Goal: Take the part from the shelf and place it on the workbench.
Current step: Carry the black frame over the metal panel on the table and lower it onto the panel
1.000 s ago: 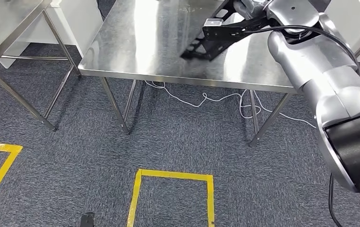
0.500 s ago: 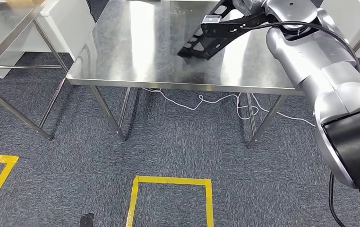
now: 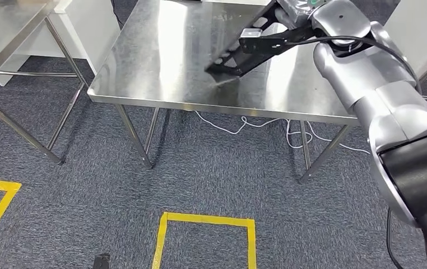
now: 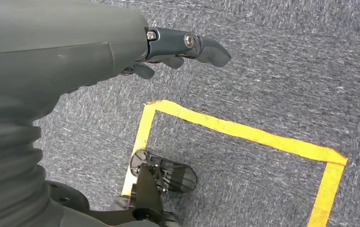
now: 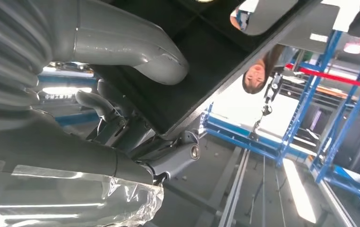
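R hand [image 3: 289, 8] grips black part [image 3: 245, 53], held tilted over the steel table [image 3: 161, 67], low tip near its top. L hand [image 4: 178, 47] hangs empty, fingers apart. Risk: tilted release, so part could tip/slide on slick steel.

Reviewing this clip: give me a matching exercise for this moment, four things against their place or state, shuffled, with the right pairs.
Things:
1. black part
2. right hand
3. left hand
4. yellow tape square

Places or states:
A. on the carpet in front of the workbench
B. holds nothing, hangs over the floor
C. tilted, low end at the steel top
D. grips the part

Pairs: 1-C, 2-D, 3-B, 4-A
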`<action>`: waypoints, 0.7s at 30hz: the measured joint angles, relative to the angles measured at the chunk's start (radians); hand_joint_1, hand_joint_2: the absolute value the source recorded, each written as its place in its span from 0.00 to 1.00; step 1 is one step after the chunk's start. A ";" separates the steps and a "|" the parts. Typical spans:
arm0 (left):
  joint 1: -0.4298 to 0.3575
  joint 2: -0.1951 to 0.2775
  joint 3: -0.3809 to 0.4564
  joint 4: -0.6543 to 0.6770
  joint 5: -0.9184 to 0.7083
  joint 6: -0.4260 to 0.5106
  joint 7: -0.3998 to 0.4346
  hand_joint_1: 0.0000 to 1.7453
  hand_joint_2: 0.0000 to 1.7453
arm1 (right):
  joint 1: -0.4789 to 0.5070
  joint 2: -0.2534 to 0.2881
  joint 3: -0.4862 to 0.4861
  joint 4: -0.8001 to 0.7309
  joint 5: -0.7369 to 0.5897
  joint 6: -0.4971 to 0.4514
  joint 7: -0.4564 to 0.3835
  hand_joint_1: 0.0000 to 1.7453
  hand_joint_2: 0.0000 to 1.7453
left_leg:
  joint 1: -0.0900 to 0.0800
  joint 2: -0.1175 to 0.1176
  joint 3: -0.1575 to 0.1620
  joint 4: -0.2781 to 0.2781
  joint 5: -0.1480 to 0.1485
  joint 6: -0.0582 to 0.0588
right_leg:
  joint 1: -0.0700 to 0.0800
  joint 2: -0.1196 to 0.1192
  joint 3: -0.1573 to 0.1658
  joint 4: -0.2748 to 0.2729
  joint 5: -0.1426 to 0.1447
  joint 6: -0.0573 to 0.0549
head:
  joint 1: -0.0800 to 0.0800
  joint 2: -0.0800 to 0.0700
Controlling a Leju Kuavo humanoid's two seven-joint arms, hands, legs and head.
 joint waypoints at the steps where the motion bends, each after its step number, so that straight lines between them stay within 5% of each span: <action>1: 0.001 0.000 0.000 0.000 0.000 0.000 0.000 0.00 1.00 | -0.001 0.000 0.000 0.000 0.000 0.000 0.000 1.00 1.00 | -0.002 -0.002 0.005 0.003 -0.008 -0.004 | 0.000 -0.003 0.028 -0.076 0.041 0.005 | 0.001 0.000; 3: 0.001 0.000 0.000 0.000 0.000 0.000 -0.001 0.00 1.00 | -0.003 0.001 0.000 0.001 0.000 0.001 0.000 1.00 1.00 | -0.007 -0.004 0.010 0.013 -0.024 -0.014 | 0.001 -0.006 0.070 -0.171 0.083 0.001 | 0.001 0.000; 8: 0.001 0.002 0.000 0.000 0.001 0.001 -0.003 0.00 1.00 | -0.017 0.005 0.000 0.001 0.001 0.001 0.000 1.00 1.00 | -0.002 0.003 -0.006 0.064 -0.067 -0.043 | -0.008 0.000 0.091 -0.180 0.070 -0.033 | -0.004 0.000; 11: 0.001 0.002 0.000 0.000 0.002 0.003 -0.004 0.00 1.00 | -0.018 0.008 0.000 0.003 0.003 0.001 0.001 1.00 1.00 | 0.010 0.012 -0.100 0.237 -0.136 -0.062 | -0.009 0.004 0.105 -0.180 0.058 -0.046 | -0.008 0.000; 13: 0.002 0.002 0.000 0.000 0.002 0.003 -0.005 0.00 1.00 | -0.014 0.008 0.001 0.005 0.004 0.001 0.003 1.00 1.00 | 0.015 0.012 -0.151 0.298 -0.129 -0.067 | -0.008 0.007 0.115 -0.179 0.048 -0.046 | -0.008 0.000; 14: 0.003 0.002 0.000 0.000 0.003 0.003 -0.005 0.00 1.00 | -0.014 0.008 0.001 0.005 0.005 0.001 0.005 1.00 1.00 | 0.016 0.012 -0.149 0.269 -0.092 -0.065 | -0.007 0.009 0.123 -0.178 0.042 -0.044 | -0.008 0.000; 17: 0.004 0.004 0.001 0.000 0.003 0.003 -0.007 0.00 1.00 | -0.017 0.007 0.001 0.008 0.011 0.001 0.011 1.00 1.00 | 0.013 0.012 -0.075 0.083 0.027 -0.050 | -0.006 0.010 0.151 -0.182 0.023 -0.034 | -0.007 0.000; 21: 0.003 0.004 0.001 0.000 0.003 0.003 -0.010 0.00 1.00 | -0.026 0.002 0.002 0.015 0.017 0.004 0.019 1.00 1.00 | 0.003 0.013 -0.033 0.023 0.014 -0.022 | 0.000 0.010 0.156 -0.189 0.013 -0.015 | -0.010 0.000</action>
